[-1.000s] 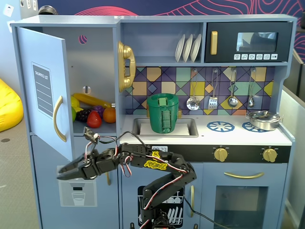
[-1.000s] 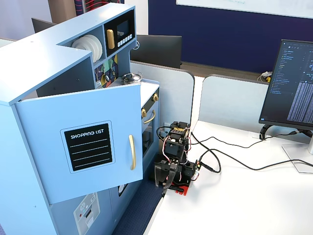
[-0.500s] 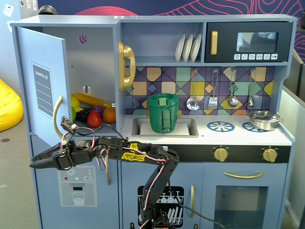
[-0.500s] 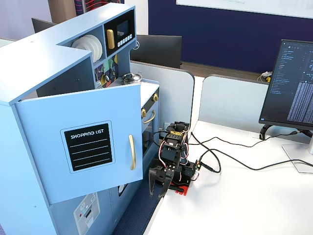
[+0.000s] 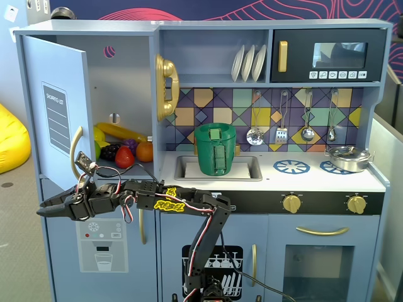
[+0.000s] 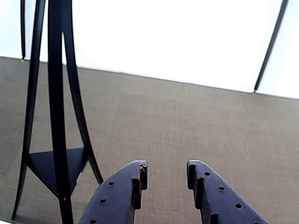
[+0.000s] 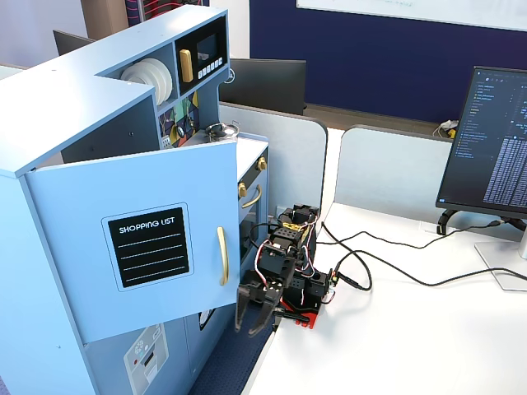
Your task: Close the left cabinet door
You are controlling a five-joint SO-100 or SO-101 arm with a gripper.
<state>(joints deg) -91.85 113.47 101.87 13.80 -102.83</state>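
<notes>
The left cabinet door (image 5: pixel 60 107), a light-blue panel with a black SHOPPING LIST board and a curved gold handle (image 5: pixel 75 151), stands swung open. It also shows in the other fixed view (image 7: pixel 140 239) with its handle (image 7: pixel 221 255). My gripper (image 5: pixel 41 211) is open and empty. It points left, below the door's lower edge and in front of the lower door with the dispenser graphic (image 5: pixel 104 245). In the other fixed view the gripper (image 7: pixel 251 325) hangs just right of the door's free edge, below the handle. The wrist view shows the gripper (image 6: pixel 167 169) open over grey carpet.
Play fruit (image 5: pixel 123 151) lies inside the open cabinet. A green basket (image 5: pixel 215 148) stands in the sink, with a gold phone (image 5: pixel 166 85) beside the cabinet. A black stand (image 6: pixel 56 116) is on the carpet. A monitor (image 7: pixel 494 140) and cables (image 7: pixel 387 263) are on the white desk.
</notes>
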